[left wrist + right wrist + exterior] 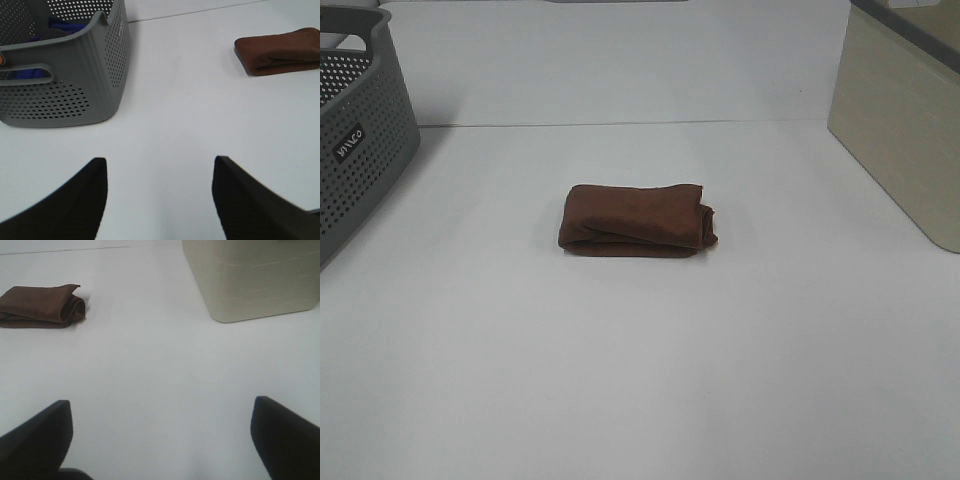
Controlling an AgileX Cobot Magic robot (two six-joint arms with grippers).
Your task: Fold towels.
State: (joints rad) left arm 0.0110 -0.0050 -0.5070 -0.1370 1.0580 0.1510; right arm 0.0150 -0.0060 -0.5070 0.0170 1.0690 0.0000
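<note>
Both sets of jaws stand spread with nothing between them: the left gripper [160, 197] hangs over bare table beside the grey perforated basket [75, 85] (something blue lies inside), the right gripper [162, 440] near the beige bin [255, 280]. The towel [637, 220] lies folded mid-table [640, 380], well apart from both.

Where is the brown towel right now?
In the exterior high view, the folded brown towel lies mid-table, between the grey perforated basket on the left and the beige bin on the right.
</note>
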